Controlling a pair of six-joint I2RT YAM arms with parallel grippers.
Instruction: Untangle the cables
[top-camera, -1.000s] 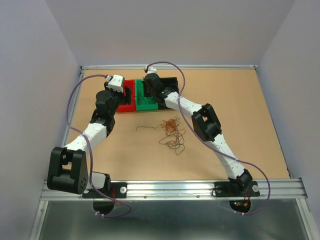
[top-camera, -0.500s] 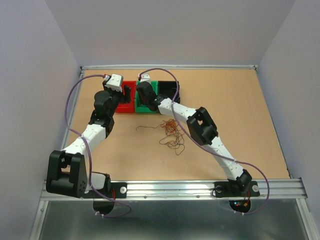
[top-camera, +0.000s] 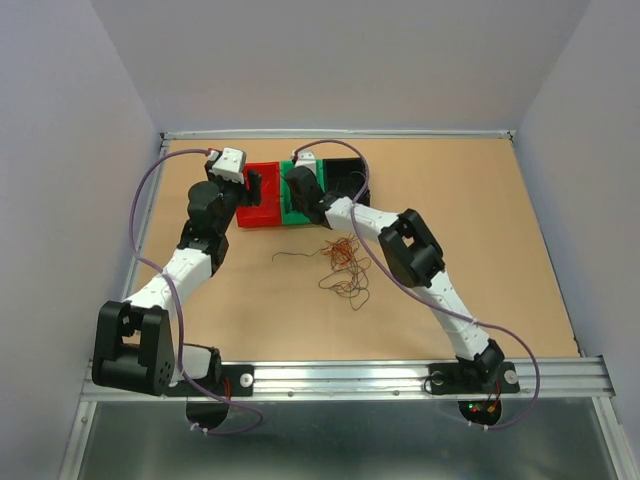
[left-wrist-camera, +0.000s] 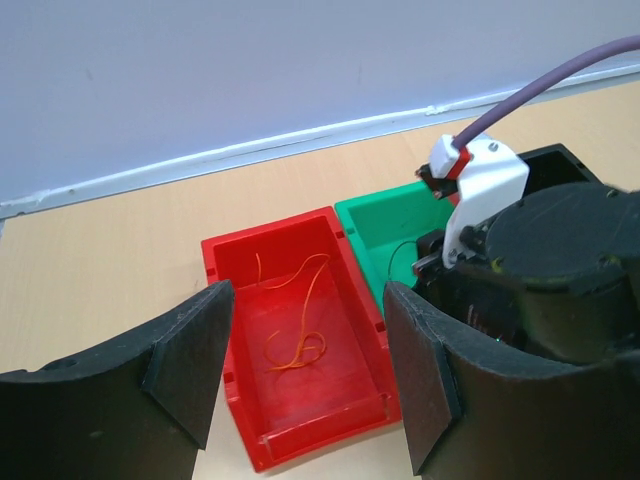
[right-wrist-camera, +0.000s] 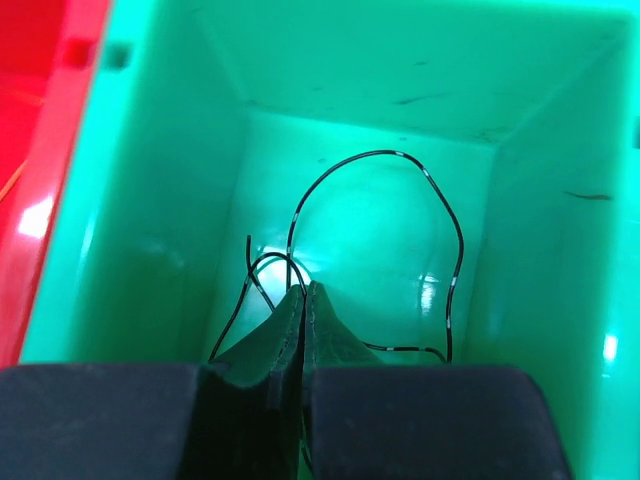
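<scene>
The worktop (top-camera: 500, 230) carries a green bin (top-camera: 291, 210) near its far edge, and both arms reach toward that edge: the right arm (top-camera: 410, 250) from the near right, the left arm (top-camera: 190, 265) from the near left. A red bin (top-camera: 262, 205) touches the green bin's left side and a black bin (top-camera: 345, 172) its right side.

The left tool (left-wrist-camera: 308, 295) hangs above the red bin, just left of the green bin, its jaws spread wide and holding nothing. The right tool (right-wrist-camera: 304, 290) is inside the green bin, its jaws pressed together on a dark cable (right-wrist-camera: 440, 200) that loops over the green bin's floor ahead of the tips.

The tangle of cables (top-camera: 343, 258) lies on the worktop nearer than the green bin, apart from both tools. An orange cable (left-wrist-camera: 300, 345) lies curled in the red bin.
</scene>
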